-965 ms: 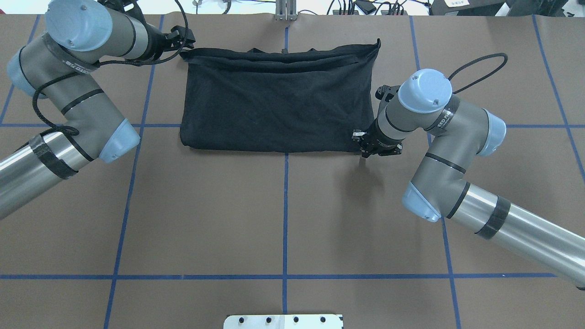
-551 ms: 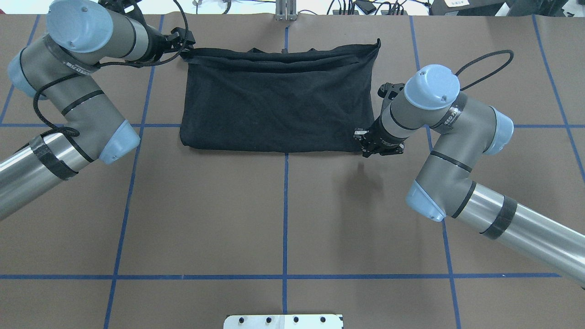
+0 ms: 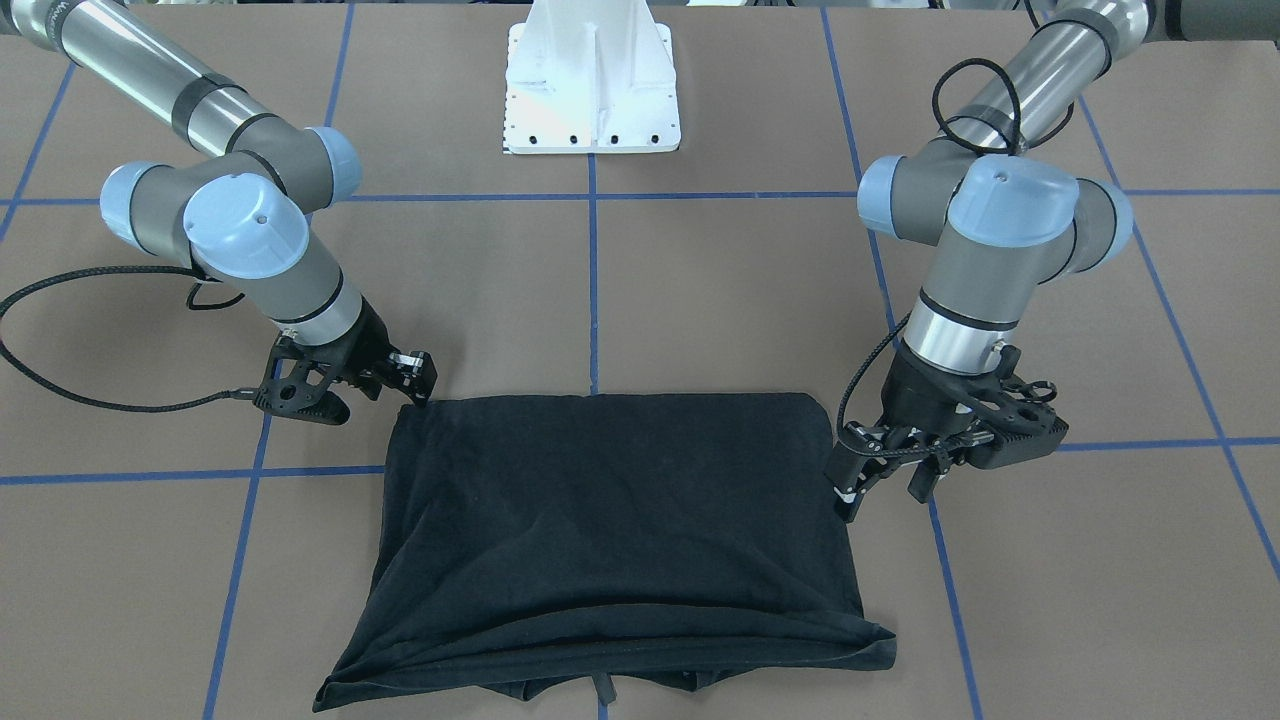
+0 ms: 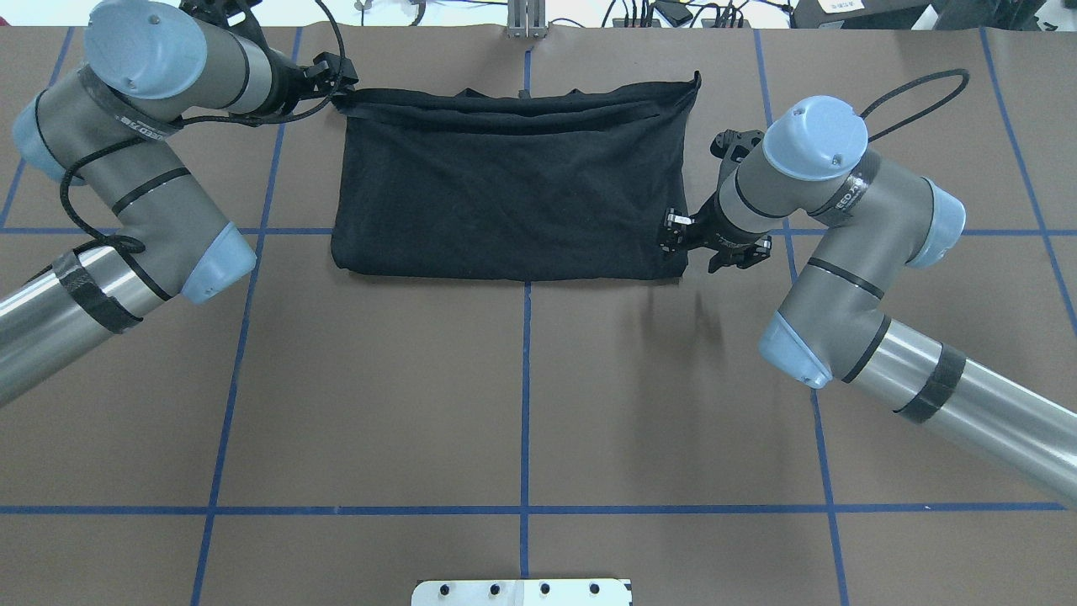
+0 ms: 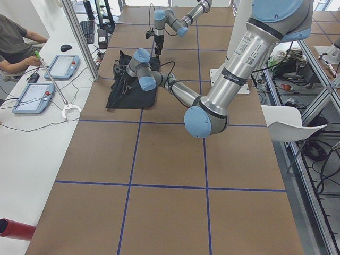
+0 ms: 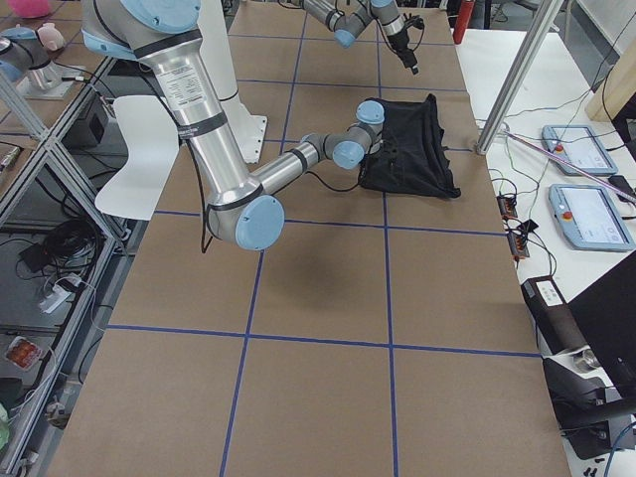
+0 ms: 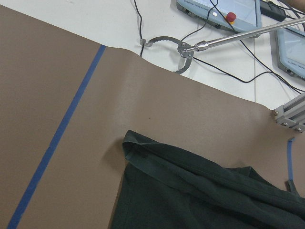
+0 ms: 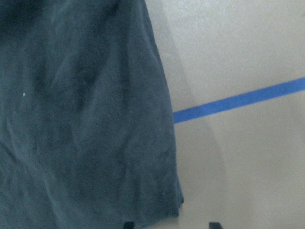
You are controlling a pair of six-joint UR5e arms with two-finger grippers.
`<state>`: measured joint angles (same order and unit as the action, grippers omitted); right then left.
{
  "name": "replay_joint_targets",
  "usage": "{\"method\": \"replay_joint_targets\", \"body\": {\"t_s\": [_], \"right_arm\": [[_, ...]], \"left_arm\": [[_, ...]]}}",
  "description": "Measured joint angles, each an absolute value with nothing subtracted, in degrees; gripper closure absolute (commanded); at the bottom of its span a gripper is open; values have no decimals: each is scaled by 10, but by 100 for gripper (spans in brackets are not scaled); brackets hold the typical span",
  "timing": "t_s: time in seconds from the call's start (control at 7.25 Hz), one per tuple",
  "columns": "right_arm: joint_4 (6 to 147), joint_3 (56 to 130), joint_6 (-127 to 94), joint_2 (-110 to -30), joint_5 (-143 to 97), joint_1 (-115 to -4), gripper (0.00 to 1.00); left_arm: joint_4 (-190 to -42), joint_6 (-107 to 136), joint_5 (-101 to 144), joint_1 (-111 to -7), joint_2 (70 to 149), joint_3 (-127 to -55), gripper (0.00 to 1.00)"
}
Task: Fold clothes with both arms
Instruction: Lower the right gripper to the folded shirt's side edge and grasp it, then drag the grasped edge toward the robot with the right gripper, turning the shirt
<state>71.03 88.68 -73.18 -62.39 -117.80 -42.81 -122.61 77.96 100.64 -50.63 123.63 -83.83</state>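
The black T-shirt (image 4: pixel 513 185) lies folded into a wide rectangle on the far half of the brown table (image 4: pixel 522 404). The side that shows is all black, and loose hems are layered along its far edge. The right arm (image 4: pixel 841 252) bends sharply at the elbow and tips its wrist down toward the shirt's near right corner. There the right gripper (image 3: pixel 370 400) sits low with its jaws spread wide and gripping nothing. The left arm (image 4: pixel 126 168) doubles back on itself along the table's left side. The left gripper (image 3: pixel 885 485) hangs beside the shirt's left edge, its two fingers well apart and empty. The overhead view hides that gap behind the wrist and cables, and only the front-facing camera shows it plainly. The right wrist camera adds that the shirt's corner falls between the two fingertips (image 8: pixel 127 224), though contact cannot be judged. The left wrist camera looks down on the far left corner from above and shows no fingers. It also takes in control pendants (image 7: pixel 214 9) past the table's edge. The left side view alone shows a person (image 5: pixel 13 40) seated at the white bench.
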Motion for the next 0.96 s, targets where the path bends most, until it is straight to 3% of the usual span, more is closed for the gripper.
{"method": "replay_joint_targets", "body": {"t_s": [0.28, 0.55, 0.69, 0.83, 0.96], "right_arm": [[706, 866, -692, -616, -1159, -421, 6], [704, 846, -680, -609, -1149, -411, 18], [703, 841, -674, -604, -1146, -410, 43], [703, 833, -671, -595, -1145, -410, 62], [703, 824, -670, -586, -1145, -409, 73]], "left_arm": [[-1226, 780, 1006, -506, 1237, -838, 0], [-1227, 780, 1006, -506, 1237, -838, 0], [-1227, 780, 1006, -506, 1237, -838, 0], [-1227, 780, 1005, -506, 1236, -838, 0], [-1227, 779, 1005, -506, 1236, -838, 0]]}}
